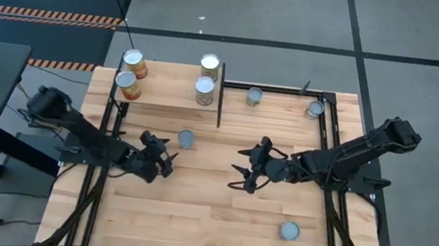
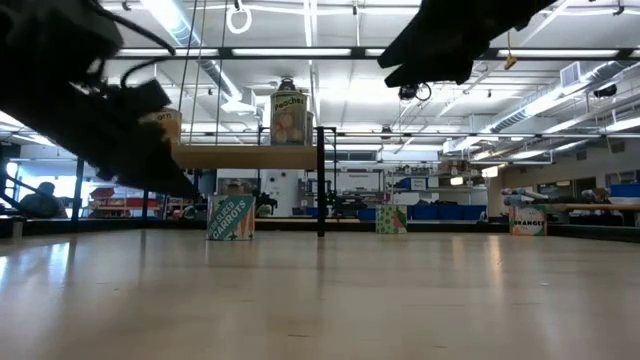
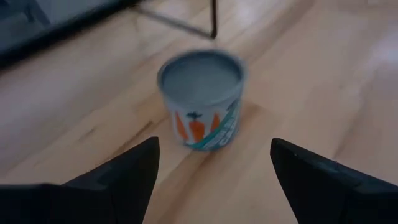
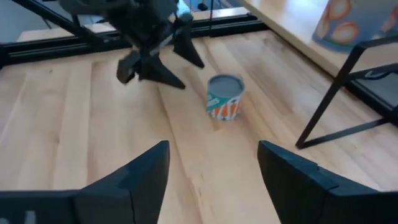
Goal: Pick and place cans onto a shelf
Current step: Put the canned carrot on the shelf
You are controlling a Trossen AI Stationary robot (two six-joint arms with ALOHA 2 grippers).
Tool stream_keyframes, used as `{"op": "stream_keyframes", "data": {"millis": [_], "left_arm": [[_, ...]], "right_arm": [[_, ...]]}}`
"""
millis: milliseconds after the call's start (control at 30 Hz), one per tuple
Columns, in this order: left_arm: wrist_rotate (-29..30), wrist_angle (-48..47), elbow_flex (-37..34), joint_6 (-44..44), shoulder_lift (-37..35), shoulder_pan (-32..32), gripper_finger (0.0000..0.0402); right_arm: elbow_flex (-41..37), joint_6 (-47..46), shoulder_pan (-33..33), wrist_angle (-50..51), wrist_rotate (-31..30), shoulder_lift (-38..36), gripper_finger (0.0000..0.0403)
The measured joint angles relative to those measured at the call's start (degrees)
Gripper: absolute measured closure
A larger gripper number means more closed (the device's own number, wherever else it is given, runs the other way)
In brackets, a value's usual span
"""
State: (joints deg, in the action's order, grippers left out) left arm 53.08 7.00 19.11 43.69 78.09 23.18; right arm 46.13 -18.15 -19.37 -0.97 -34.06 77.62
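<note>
**benchrat:** ok biggest stuff first, what's going on up top?

**tinstacker:** the light-wood table (image 1: 192, 219) is filling most of the high view. The shelf (image 1: 169, 92) is sitting in the upper left part of it, and four cans are standing on that board: an orange-label pair (image 1: 131, 74) at its left end and a pale-label pair (image 1: 207, 78) by the black upright at its right end. The low view is only showing one of those clearly, a peaches tin up on the board

**benchrat:** and the arms?

**tinstacker:** the left arm is reaching in from the left edge, with the left gripper (image 1: 167, 162) hanging at centre-left, fingers spread wide and holding nothing. The right arm is coming in from the right edge, and the right gripper (image 1: 243, 174) is hanging at centre, also spread wide and empty. The two are facing each other, well apart

**benchrat:** loose tins?

**tinstacker:** the carrot can (image 1: 186, 139) is standing on the table just above the left gripper, below the shelf. In the left wrist view it's sitting ahead of the open fingers, not touching them. Two more cans (image 1: 254, 97) are standing along the upper right, and a last can (image 1: 289, 230) is sitting alone at lower right
</note>
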Motion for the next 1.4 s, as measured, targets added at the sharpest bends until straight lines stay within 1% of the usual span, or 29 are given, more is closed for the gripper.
{"op": "stream_keyframes", "data": {"millis": [67, 133, 200, 267, 367, 500, 567, 700, 733, 800, 867, 1067, 1133, 1200, 1367, 1400], "left_arm": [[-3.27, 1.5, -0.04, 0.51, 2.28, -2.71, 0.0088], [-8.41, 2.98, -0.04, 1.07, 4.07, -5.23, 0.0088], [-11.82, 4.57, -0.07, 1.32, 5.73, -6.45, 0.0088], [-12.68, 7.49, -0.02, -0.43, 7.81, -7.04, 0.0088], [-14.24, 11.02, -0.03, -0.78, 11.24, -8.37, 0.0088], [-13.45, 14.01, 0.07, -1.71, 14.4, -8.7, 0.0094], [-13.81, 14.19, 0.13, -2.8, 14.48, -8.74, 0.0112], [-14.2, 14.22, 0.34, -4.3, 14.0, -8.76, 0.0167], [-14.35, 14.38, 0.33, -5.09, 14.0, -8.91, 0.0176], [-15.21, 14.69, 0.33, -5.24, 13.95, -9.68, 0.018], [-16.41, 15.21, 0.22, -5.52, 13.91, -10.81, 0.0168], [-18.8, 13.59, 1.5, -7.91, 13.93, -14.23, 0.0082], [-19.29, 13.05, 2.26, -8.83, 13.96, -14.88, 0.006], [-19.99, 11.54, 3.36, -10.91, 13.6, -15.48, 0.0049], [-20.3, 0.21, 7.28, -15.09, 10.34, -18.31, 0.0045], [-19.94, -0.55, 7.77, -16.24, 9.99, -19.03, 0.0045]], "right_arm": [[0.0, 1.07, 0.67, -0.72, 0.12, 0.0, 0.0138], [0.02, 2.01, 1.09, -0.82, 0.29, -0.12, 0.0123], [0.04, 2.77, 1.53, -1.1, 0.7, -0.16, 0.0109], [0.04, 3.5, 1.9, -1.01, 0.84, -0.17, 0.0096], [0.04, 4.63, 2.56, -1.0, 0.92, -0.16, 0.008], [0.04, 5.93, 3.39, -0.9, 0.92, -0.16, 0.0067], [0.04, 6.49, 3.84, -0.83, 1.09, -0.15, 0.0063], [0.06, 7.82, 4.5, -0.72, 1.18, -0.58, 0.0062], [0.07, 8.07, 4.62, -0.5, 1.22, -0.87, 0.0062], [0.07, 8.6, 4.98, -0.51, 1.28, -1.4, 0.0062], [0.07, 9.12, 5.36, -0.29, 1.4, -2.01, 0.0062], [0.09, 10.43, 7.32, -0.25, 4.25, -2.86, 0.0062], [0.09, 10.76, 8.02, -0.1, 5.41, -2.86, 0.0062], [0.09, 10.78, 8.76, -0.04, 6.86, -2.86, 0.0062], [0.09, 10.67, 9.79, 0.7, 8.24, -2.86, 0.0062], [0.09, 10.57, 9.88, 0.75, 8.66, -2.86, 0.0062]]}}
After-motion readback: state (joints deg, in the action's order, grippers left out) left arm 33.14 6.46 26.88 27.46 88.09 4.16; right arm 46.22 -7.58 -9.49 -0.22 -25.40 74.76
